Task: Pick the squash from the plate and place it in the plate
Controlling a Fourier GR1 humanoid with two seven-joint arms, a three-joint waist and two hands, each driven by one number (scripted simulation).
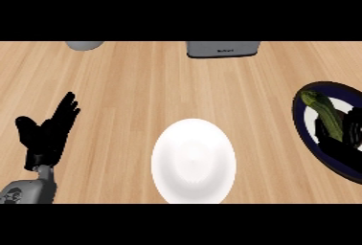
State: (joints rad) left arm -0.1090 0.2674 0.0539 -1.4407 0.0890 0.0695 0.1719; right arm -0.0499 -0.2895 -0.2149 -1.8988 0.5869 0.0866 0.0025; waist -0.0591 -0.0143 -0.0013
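Far left, the left robot hand (48, 132) rests open above the wooden worktop (141, 91), fingers straight and pointing up. A grey rounded object (85, 45) sits at the top edge. In the centre lies a white plate (193, 161), with a grey appliance (223, 49) beyond it. Over on the right, the green squash (324, 112) lies on the dark blue plate (302, 126), and the right robot hand (351, 125) is right at it, though I cannot tell whether it is gripping.

Right hand (351, 146) at the squash (324, 112) on the dark plate (303, 128) — white plate (193, 162) mid-counter.
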